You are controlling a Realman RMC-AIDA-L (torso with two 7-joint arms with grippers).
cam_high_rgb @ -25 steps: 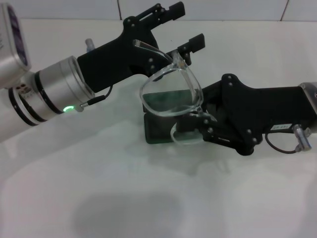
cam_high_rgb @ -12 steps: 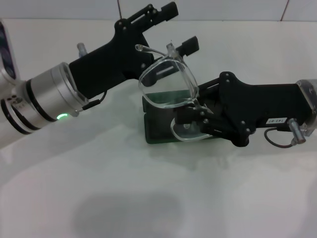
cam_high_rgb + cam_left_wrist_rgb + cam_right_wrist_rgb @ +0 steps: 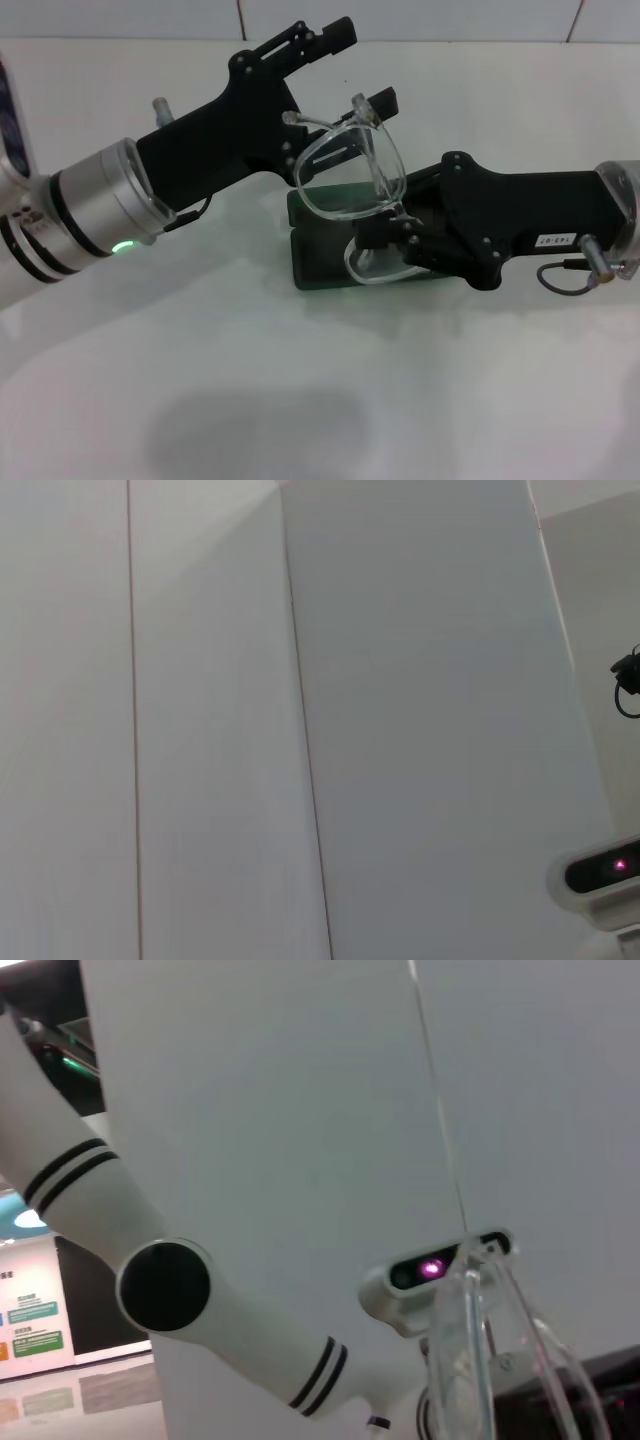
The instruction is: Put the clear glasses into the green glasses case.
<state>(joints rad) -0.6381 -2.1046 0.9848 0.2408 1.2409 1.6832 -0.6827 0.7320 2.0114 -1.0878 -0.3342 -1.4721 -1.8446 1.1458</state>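
Clear glasses (image 3: 352, 178) held up over my open green glasses case (image 3: 325, 262).
My right gripper (image 3: 392, 238) pinches the frame; left gripper (image 3: 352, 66) hangs spread beside one arm, gripping nothing.

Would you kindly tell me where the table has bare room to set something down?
The table is bare across the whole near strip, in front of the green glasses case. It is crowded mid-table: the left gripper and right gripper meet over the case around the clear glasses.
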